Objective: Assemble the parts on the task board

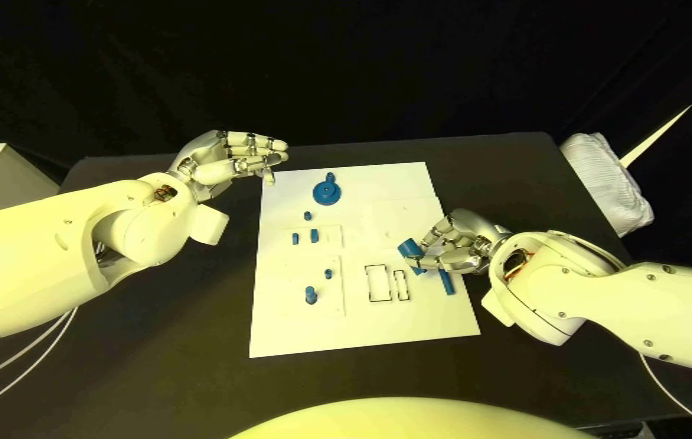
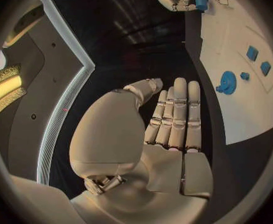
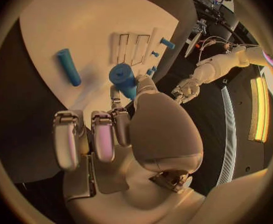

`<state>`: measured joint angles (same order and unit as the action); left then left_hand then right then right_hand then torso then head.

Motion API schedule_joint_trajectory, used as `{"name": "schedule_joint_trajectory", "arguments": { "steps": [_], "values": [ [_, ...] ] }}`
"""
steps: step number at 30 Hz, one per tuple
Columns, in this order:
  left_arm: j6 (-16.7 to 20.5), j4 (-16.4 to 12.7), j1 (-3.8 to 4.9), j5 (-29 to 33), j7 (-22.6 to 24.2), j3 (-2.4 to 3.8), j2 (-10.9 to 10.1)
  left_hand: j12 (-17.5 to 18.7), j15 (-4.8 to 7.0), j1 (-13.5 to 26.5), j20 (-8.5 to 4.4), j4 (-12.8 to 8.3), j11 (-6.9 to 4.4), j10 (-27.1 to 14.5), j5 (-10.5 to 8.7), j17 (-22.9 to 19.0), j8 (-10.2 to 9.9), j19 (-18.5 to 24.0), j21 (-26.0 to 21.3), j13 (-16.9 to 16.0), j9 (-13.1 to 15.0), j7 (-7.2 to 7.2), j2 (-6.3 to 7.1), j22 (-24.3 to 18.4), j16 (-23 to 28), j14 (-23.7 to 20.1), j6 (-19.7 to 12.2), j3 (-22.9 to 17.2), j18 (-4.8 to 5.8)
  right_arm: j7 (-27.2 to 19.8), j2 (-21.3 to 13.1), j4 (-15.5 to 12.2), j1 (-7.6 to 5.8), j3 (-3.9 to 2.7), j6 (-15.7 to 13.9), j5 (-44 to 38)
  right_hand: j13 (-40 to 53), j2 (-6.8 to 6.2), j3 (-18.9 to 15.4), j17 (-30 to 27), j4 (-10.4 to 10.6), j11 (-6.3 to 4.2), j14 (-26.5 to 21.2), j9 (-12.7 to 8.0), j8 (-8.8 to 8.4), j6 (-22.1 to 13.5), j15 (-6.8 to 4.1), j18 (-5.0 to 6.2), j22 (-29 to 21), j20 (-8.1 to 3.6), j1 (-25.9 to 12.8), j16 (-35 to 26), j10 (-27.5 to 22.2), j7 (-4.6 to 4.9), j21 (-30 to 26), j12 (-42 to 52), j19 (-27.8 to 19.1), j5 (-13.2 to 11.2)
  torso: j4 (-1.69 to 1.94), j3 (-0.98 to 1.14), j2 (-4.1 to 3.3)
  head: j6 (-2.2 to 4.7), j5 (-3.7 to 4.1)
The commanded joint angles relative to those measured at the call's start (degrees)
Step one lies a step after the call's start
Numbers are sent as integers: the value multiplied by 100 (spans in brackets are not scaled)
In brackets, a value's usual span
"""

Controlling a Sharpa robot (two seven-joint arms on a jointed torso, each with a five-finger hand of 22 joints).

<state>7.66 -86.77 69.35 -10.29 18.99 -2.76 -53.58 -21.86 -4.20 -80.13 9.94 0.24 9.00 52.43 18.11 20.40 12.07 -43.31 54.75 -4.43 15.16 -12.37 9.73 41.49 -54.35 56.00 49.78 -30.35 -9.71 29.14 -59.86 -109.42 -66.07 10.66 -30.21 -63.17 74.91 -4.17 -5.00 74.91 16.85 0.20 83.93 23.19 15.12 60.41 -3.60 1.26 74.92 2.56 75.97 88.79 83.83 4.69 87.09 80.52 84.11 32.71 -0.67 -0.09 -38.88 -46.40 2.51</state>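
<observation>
Black counter [image 1: 173,359], white task board [image 1: 368,309] centred; right robot hand [image 1: 454,244] pinches blue part [image 1: 411,249] at board's right edge, left robot hand [image 1: 231,164] empty, fingers nearly straight

We see the board [image 1: 361,309] mid-table, parts on it: a disc [image 1: 329,193] at its far end, a rod [image 1: 449,281] at its right edge by the right hand [image 1: 454,242].

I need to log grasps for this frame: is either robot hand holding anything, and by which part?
The right robot hand pinches a blue cylindrical part by its side. The left robot hand holds nothing.
</observation>
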Motion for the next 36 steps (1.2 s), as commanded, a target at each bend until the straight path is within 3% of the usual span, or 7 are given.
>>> {"name": "schedule_joint_trajectory", "arguments": {
  "steps": [1, 4, 12, 17, 24, 36],
  "values": [
    [-69, -4, 3, 38, 35, 4, 13, -24, -22, 31, 10, -6, -17, -24, 12, -6, -16, -11, -39, 7, -8, -5, 17, -8, 29, 14, 11, 21, -79, 16, 89, -19, -11, 2, 348, 216, 768, 4, 49, 1203, -11, -33, 537, 32, 14, 93, -25, -75, 1439, -43, -150, 13, 178, -32, 21, -16, 531, -209, -2, 1, -3, -15, -17],
    [-72, -3, 3, 40, 36, 4, 20, -24, -22, 31, 10, -6, -17, -24, 12, -6, -16, -11, -39, 7, -8, -5, 17, -8, 29, 14, 11, 21, -79, 84, 190, 6, -1, 3, 584, 232, 781, 16, 39, 1226, -4, -21, 543, 21, -1, 96, -17, -76, 1441, -38, -320, 20, 188, -21, 28, -12, 532, -376, -3, -3, -3, -12, -20],
    [-71, 5, 3, 42, 30, 4, 29, -27, -22, 28, 10, -9, -17, -25, 13, -6, -14, -13, -40, 8, -8, -5, 13, -8, 30, 13, 15, 16, -79, 214, 420, 98, 46, 5, 909, 121, 903, 110, 16, 1317, -7, -47, 564, 32, 32, 193, -33, -93, 1464, -41, -704, 52, 274, -55, 119, 125, 552, -519, 4, 1, -4, -7, -24],
    [-83, 7, 3, 42, 16, 4, 31, -28, -21, 26, 10, -11, -17, -25, 14, -6, -14, -14, -40, 9, -9, -5, 11, -9, 30, 13, 15, 14, -80, 245, 510, 134, 61, 5, 937, 70, 950, 131, 10, 1321, -10, -62, 565, 45, 53, 225, -46, -96, 1467, -50, -801, 53, 305, -73, 134, 177, 555, -682, 3, 2, -6, -7, -32],
    [-79, 7, 3, 42, 8, 4, 29, -29, -22, 28, 10, -11, -16, -27, 13, -6, -19, -16, -40, 10, -11, -7, 13, -9, 29, 15, 7, 15, -80, 255, 585, 158, 89, 5, 876, 48, 949, 138, 9, 1298, -10, -65, 560, 48, 57, 231, -48, -90, 1460, -52, -820, 45, 306, -76, 106, 174, 549, -713, 11, 4, -11, -10, -47],
    [-86, 12, 3, 43, -2, 4, 24, -29, -24, 31, 10, -14, -12, -36, 13, -6, -40, -21, -41, 13, -22, -13, 16, -10, 29, 17, -29, 13, -79, 216, 643, 134, 111, 4, 825, 35, 931, 127, 5, 1278, -17, -66, 555, 51, 58, 227, -50, -85, 1454, -54, -825, 37, 295, -78, 81, 144, 544, -764, -4, 5, -9, -30, -85]
  ]
}}
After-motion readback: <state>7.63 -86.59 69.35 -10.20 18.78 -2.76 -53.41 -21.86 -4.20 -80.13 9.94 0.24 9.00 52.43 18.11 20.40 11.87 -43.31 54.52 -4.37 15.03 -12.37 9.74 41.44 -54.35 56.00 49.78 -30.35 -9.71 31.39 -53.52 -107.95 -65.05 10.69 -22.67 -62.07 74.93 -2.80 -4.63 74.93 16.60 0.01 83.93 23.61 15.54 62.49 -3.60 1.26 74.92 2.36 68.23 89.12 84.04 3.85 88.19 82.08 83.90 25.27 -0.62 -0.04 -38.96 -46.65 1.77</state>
